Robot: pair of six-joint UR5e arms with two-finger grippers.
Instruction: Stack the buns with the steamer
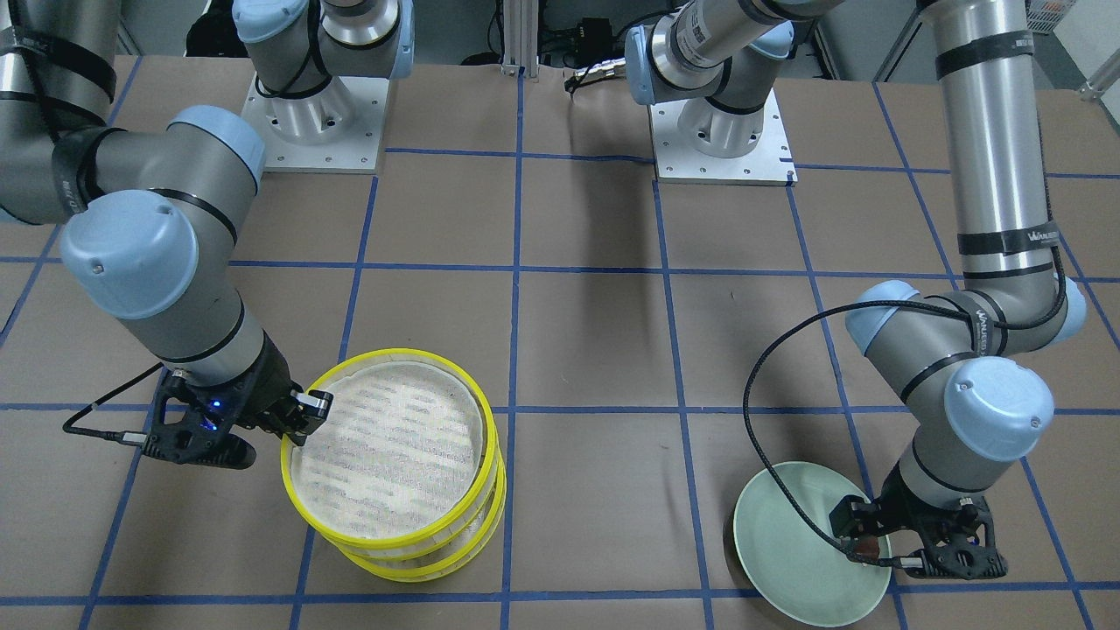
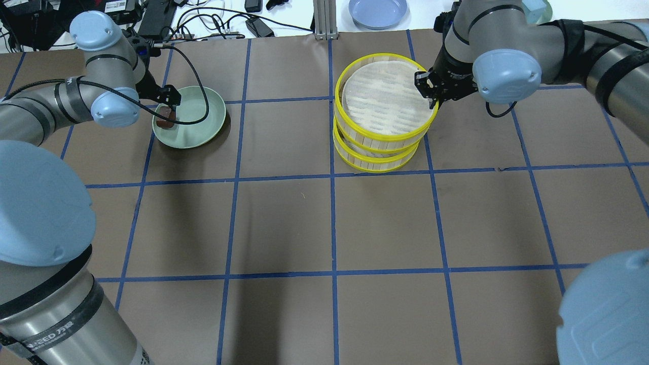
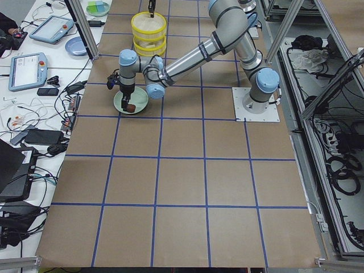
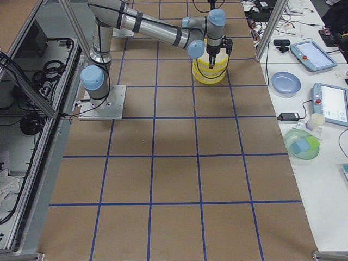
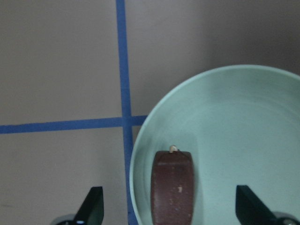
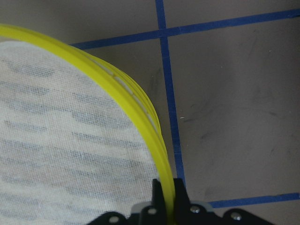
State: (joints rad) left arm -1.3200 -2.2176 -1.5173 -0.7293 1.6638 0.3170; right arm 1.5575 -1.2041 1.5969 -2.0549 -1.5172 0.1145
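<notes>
A dark reddish-brown bun [image 5: 172, 187] lies near the rim of the pale green plate [image 5: 243, 131]. My left gripper [image 5: 171, 202] is open, with one finger on each side of the bun and clear of it. The bun [image 2: 165, 121] and plate [image 2: 203, 119] also show in the overhead view. A stack of two yellow-rimmed steamer trays [image 2: 383, 109] stands to the right. Its top tray [image 1: 389, 437] is lined with white cloth and sits shifted off the lower one. My right gripper [image 6: 167, 197] is shut on the top tray's yellow rim [image 6: 140, 112]. The cream-white bun is out of view.
The two arm bases [image 1: 315, 122] [image 1: 722, 131] are bolted at the robot's side of the table. A blue plate [image 2: 377, 11] and cables lie beyond the far edge. The left gripper's cable [image 2: 197, 76] loops over the green plate.
</notes>
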